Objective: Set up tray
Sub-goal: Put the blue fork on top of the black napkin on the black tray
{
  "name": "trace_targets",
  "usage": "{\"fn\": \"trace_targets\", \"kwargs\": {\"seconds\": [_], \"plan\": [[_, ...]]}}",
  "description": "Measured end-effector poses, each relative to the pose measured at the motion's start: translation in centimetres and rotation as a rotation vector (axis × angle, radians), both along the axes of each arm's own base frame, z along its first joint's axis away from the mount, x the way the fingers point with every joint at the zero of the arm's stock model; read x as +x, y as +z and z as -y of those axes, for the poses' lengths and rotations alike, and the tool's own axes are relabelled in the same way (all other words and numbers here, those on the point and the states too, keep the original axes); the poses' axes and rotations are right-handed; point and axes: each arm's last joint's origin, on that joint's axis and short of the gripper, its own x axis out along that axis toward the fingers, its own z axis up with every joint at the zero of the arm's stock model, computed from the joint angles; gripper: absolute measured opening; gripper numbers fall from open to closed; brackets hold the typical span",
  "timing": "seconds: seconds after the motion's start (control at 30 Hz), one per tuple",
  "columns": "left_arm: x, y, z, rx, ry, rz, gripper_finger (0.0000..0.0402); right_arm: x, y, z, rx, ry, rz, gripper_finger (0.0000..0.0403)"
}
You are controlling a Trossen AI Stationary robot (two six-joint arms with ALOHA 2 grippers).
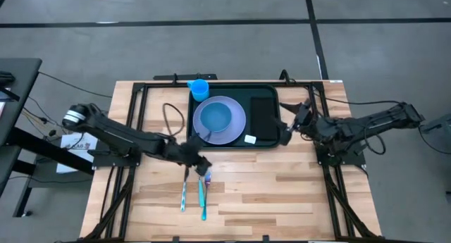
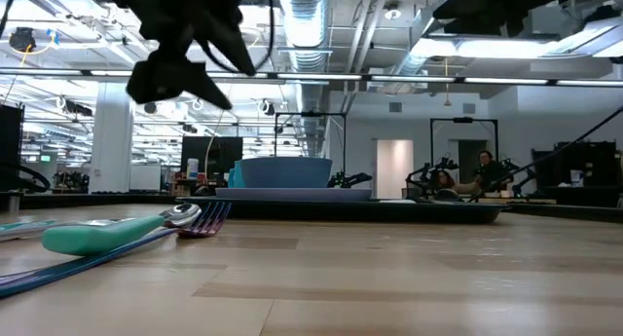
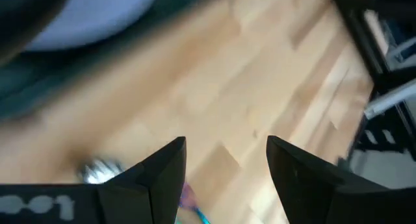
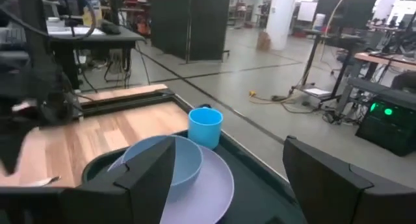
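Hovering with parted, empty fingers, the left gripper (image 1: 199,163) sits just off the tray's (image 1: 266,141) near rim, above the cutlery (image 1: 193,194) lying on the bare wood. The tray lies at the table's far middle, carrying plate (image 1: 236,123), bowl (image 1: 215,116), cup (image 1: 199,89) and napkin (image 1: 264,116). Best to descend squarely over one handle, straddle it narrowly, and close before lifting. The right gripper (image 1: 287,132) waits spread open at the tray's right edge.

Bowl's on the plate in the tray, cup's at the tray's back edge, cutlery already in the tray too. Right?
Not quite. The cutlery lies on the bare table in front of the tray, as the high view shows. Bowl on plate and cup placement are right.
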Motion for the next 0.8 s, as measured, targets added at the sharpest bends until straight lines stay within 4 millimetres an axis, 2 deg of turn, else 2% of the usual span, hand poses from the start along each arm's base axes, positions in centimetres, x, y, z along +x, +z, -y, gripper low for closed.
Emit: {"fn": "trace_targets", "kwargs": {"seconds": [0.1, 0.3, 0.6, 0.8], "plan": [[1.1, -0.8, 0.6, -0.101, -0.019, -0.111, 0.0202, -0.4, -0.5, 0.0, 0.017, 0.001, -0.039, 0.0275], [1.5, -1.6, 1.6, -0.199, 0.027, -0.307, 0.0202, -0.6, -1.0, 0.0, 0.042, -0.003, -0.078, 0.0275], [1.9, -2.2, 2.1, -0.246, 0.108, -0.313, 0.0202, -0.5, -1.1, 0.0, 0.04, -0.003, -0.084, 0.0275], [2.1, -3.0, 2.3, -0.194, -0.021, -0.347, 0.0202, -0.5, -1.0, 0.0, 0.046, -0.003, -0.074, 0.0275]]}}
